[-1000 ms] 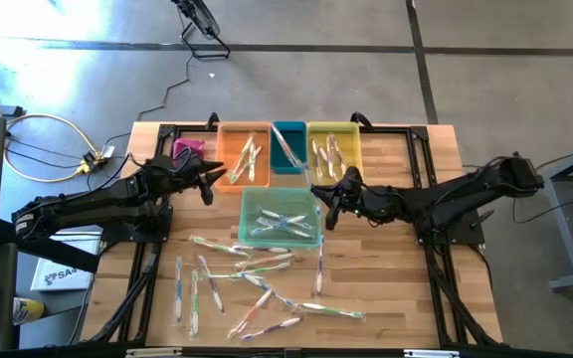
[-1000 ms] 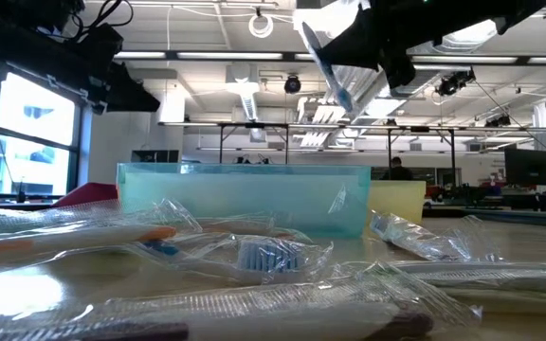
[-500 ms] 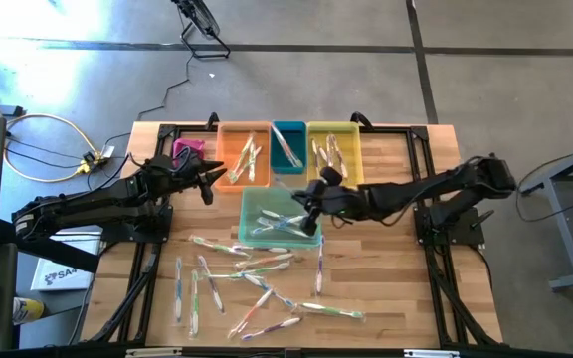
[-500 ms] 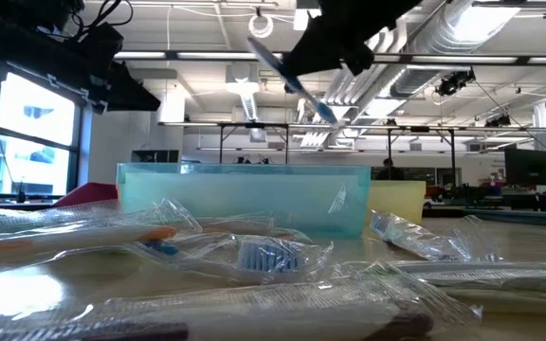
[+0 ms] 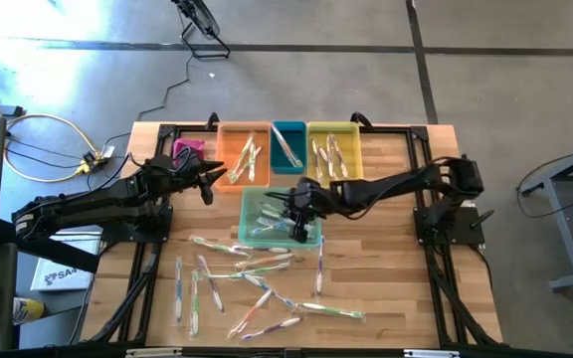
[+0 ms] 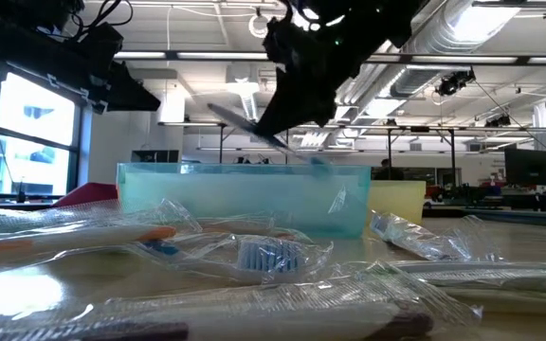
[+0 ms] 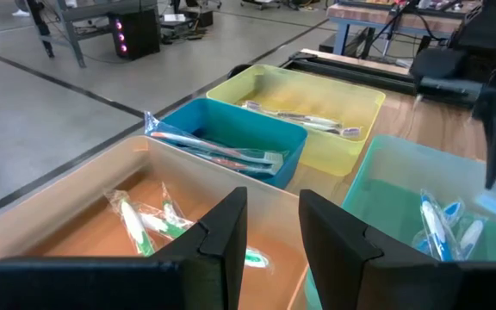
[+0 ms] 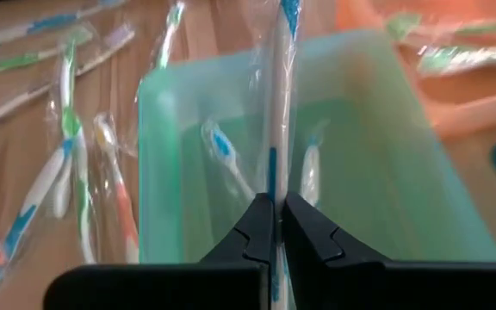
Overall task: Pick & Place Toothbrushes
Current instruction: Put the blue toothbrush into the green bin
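My right gripper hangs over the light green bin, shut on a wrapped toothbrush with blue accents. In the low view that toothbrush slants just above the bin's rim. A few toothbrushes lie on the bin's floor. Many more toothbrushes lie flat on the wooden table in front of it. My left gripper waits open with nothing between its fingers at the orange bin's left side. My right gripper pinches the wrapped toothbrush's handle between its two fingers. The brush sticks out on both sides of the fingertips, roughly across them. The fingers slant down from the table's right side. The brush is lifted clear over the green bin.
An orange, a blue and a yellow bin, each holding toothbrushes, stand in a row behind the green one. A pink object sits far left. Black frame rails run along both table sides.
My right gripper has travelled from the yellow bin's front toward the table's left and down over the green bin, tipping its fingers downward. The toothbrush went with it, from hanging steeply high up to slanting just above the bin's rim.
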`<act>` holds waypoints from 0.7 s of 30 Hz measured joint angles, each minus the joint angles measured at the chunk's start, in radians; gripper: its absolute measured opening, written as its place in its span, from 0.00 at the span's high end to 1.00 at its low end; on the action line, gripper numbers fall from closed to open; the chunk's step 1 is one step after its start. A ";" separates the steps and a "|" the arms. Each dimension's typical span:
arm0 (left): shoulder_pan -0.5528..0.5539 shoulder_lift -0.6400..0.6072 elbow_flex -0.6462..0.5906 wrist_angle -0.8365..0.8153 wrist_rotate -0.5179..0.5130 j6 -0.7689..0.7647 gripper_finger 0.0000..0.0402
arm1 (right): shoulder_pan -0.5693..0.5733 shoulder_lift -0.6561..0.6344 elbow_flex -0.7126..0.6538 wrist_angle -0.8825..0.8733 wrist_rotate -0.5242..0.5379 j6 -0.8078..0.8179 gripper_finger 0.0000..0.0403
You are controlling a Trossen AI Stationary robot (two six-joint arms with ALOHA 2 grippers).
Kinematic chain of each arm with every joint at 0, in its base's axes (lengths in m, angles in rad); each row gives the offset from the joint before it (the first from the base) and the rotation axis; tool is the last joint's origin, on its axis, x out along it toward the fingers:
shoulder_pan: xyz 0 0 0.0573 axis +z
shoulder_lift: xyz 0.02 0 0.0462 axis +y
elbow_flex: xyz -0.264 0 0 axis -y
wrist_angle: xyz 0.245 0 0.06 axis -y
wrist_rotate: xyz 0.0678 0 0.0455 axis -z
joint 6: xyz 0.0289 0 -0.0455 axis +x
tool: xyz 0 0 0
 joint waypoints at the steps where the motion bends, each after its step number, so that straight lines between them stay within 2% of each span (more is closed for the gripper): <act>1: 0.000 0.000 0.000 0.000 0.000 0.000 0.74 | -0.004 0.008 0.000 -0.001 -0.014 0.003 0.99; 8: 0.000 0.000 0.000 -0.003 0.000 0.004 0.74 | -0.023 0.012 0.000 -0.060 -0.070 0.028 0.99; 18: 0.000 0.000 0.000 -0.004 0.000 0.004 0.74 | -0.022 0.060 0.001 -0.053 -0.173 0.024 0.99; 21: 0.000 0.000 0.000 -0.004 0.000 0.004 0.74 | -0.022 0.079 0.000 -0.043 -0.175 0.021 0.99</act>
